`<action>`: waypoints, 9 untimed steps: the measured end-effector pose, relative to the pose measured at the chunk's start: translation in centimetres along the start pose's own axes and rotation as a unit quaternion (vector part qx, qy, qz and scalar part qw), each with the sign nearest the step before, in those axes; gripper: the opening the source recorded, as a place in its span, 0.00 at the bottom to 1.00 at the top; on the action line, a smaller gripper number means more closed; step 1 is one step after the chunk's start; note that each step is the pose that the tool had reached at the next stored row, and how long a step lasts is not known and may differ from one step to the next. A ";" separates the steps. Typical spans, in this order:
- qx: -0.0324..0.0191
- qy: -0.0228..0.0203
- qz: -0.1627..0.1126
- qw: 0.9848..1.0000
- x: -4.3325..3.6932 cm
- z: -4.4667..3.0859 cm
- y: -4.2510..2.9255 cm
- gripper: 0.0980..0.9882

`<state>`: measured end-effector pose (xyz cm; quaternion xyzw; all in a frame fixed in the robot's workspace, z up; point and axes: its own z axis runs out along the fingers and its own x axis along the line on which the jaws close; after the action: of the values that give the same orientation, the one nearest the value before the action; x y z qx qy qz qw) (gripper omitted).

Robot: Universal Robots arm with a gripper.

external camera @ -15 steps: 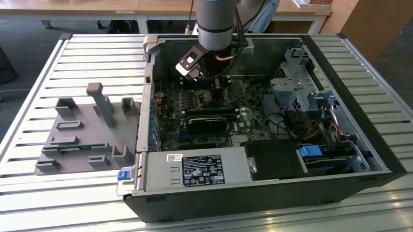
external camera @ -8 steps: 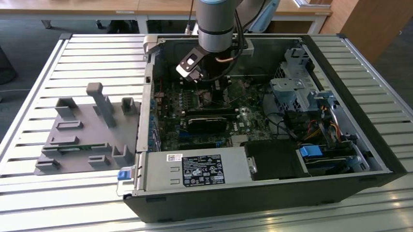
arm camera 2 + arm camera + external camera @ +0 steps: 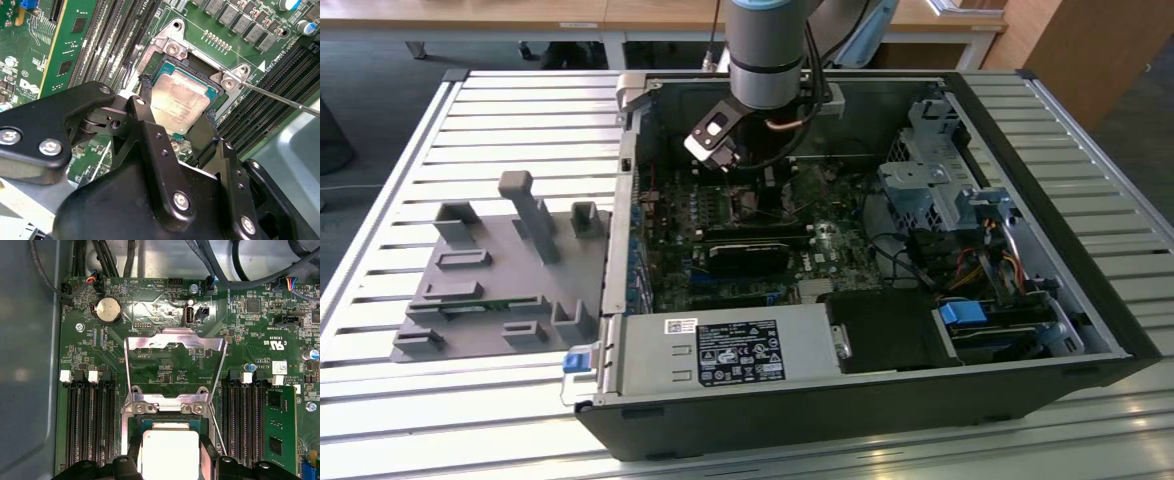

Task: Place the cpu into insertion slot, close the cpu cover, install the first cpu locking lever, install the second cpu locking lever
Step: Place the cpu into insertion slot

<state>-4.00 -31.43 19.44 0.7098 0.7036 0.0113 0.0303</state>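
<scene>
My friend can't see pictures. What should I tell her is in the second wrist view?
A black gripper is down at the flat silver cpu, which sits at the square insertion slot on a green circuit board. Long black slots run beside it.

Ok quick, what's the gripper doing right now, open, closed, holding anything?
The gripper: closed on the cpu, fingers against two opposite edges, at the insertion slot.

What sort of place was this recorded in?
Probably a robotics lab or workshop bench: an open computer case sits on a slatted metal table beside a grey fixture block, with wooden desks behind.
</scene>
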 end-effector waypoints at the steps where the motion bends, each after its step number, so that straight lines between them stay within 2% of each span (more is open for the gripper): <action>1: 0.000 0.000 0.000 1.000 0.00 0.00 0.00 0.50; 6: 0.000 0.000 0.000 1.000 0.00 0.03 0.00 0.51; 7: 0.000 0.000 0.000 1.000 0.00 0.04 0.00 0.58; 9: 0.000 0.000 0.000 1.000 0.06 0.06 -0.01 0.58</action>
<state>-4.00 -31.37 19.38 0.7099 0.7036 0.0115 0.0303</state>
